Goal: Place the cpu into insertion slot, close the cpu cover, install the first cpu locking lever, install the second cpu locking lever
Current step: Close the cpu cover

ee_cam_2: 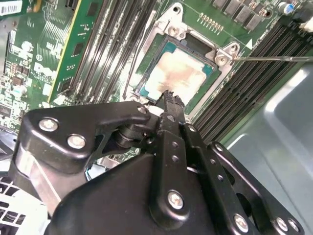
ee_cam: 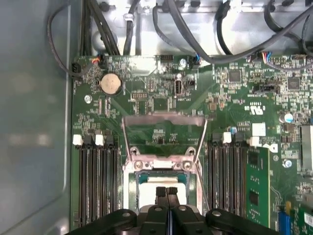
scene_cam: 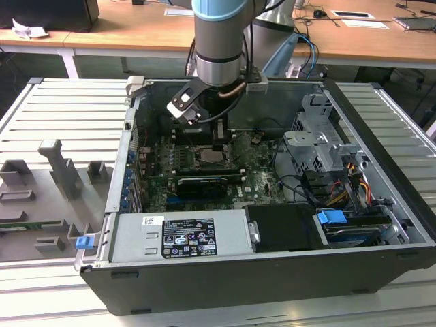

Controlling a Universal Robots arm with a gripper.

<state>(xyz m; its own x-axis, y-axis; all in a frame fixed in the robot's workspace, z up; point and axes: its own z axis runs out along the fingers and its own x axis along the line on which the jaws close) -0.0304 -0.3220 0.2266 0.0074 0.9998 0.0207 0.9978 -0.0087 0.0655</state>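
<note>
Your pincer, tips pressed together and empty, hangs right at the edge of the cpu lying in the slot with the cover open, so a sideways drag or hard push could knock it askew.

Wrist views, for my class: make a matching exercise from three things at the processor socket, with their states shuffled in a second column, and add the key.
Column one:
1. cpu
2. cpu cover
3. hand

Column two:
A. fingers closed together
B. lying in the insertion slot
C. tipped open, clear of the socket

Pairs: 1-B, 2-C, 3-A
</note>
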